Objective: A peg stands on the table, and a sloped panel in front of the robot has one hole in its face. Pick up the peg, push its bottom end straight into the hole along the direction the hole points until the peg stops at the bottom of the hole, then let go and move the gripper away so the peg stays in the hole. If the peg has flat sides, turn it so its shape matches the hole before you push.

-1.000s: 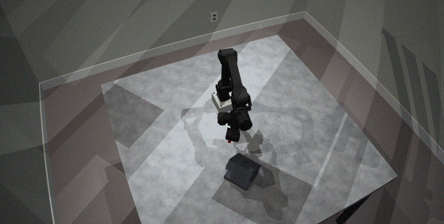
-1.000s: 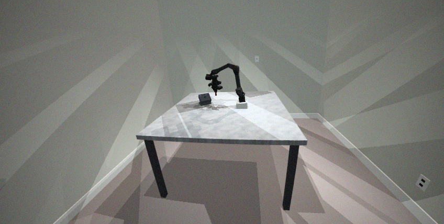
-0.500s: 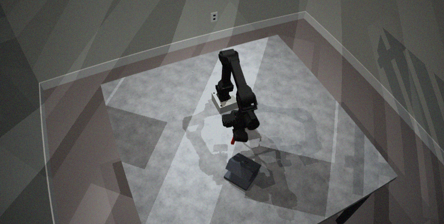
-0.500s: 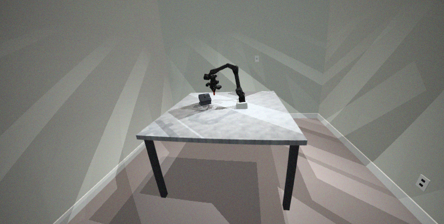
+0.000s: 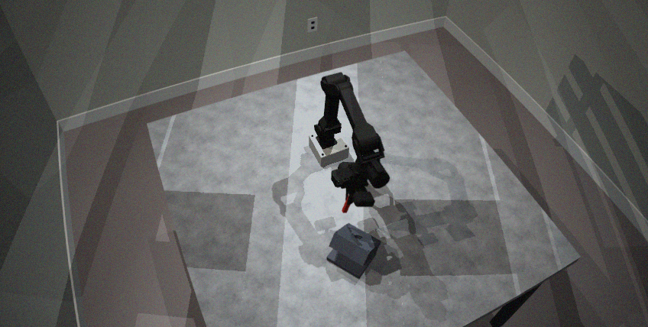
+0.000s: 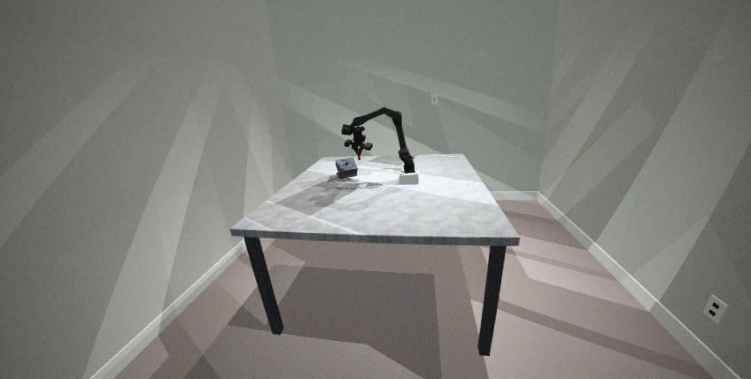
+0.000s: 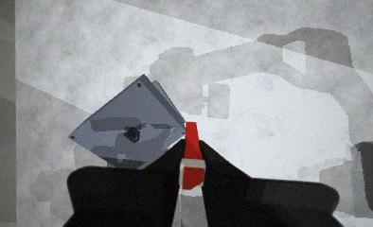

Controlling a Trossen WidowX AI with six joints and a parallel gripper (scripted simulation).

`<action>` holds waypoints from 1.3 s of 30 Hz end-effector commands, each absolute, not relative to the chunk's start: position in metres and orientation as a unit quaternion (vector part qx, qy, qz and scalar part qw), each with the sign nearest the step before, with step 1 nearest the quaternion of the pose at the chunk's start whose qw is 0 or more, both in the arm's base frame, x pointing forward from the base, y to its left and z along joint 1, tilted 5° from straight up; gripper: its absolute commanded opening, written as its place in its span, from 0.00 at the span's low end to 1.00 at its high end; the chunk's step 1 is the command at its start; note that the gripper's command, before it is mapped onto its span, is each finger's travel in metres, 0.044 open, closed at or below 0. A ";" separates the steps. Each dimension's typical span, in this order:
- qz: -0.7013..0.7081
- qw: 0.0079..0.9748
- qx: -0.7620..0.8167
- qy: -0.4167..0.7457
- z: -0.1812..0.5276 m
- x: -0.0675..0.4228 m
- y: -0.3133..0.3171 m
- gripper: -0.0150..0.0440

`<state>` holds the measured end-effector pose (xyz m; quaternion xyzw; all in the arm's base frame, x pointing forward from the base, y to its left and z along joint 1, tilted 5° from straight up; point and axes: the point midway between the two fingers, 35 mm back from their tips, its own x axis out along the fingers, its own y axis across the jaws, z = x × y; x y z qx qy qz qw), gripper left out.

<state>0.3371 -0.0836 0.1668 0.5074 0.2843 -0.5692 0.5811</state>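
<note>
Tool (image 7: 192, 163) clenched on my red peg (image 7: 192, 147), held in the air above the worktop (image 5: 227, 150). Peg tip sits just beside the panel (image 7: 127, 123); hole (image 7: 132, 134) unfilled.

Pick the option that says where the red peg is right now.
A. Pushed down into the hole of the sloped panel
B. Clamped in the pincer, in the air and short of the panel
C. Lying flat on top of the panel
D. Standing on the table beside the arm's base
B: the pincer is shut on the red peg, held off the table, while the hole in the sloped panel shows dark, with no peg in it.
</note>
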 end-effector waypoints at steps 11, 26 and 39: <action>-0.536 0.650 0.441 0.310 0.177 0.353 -0.069 0.25; -0.499 0.712 0.366 0.332 0.188 0.368 -0.051 0.25; -0.465 0.758 0.297 0.347 0.198 0.380 -0.034 0.25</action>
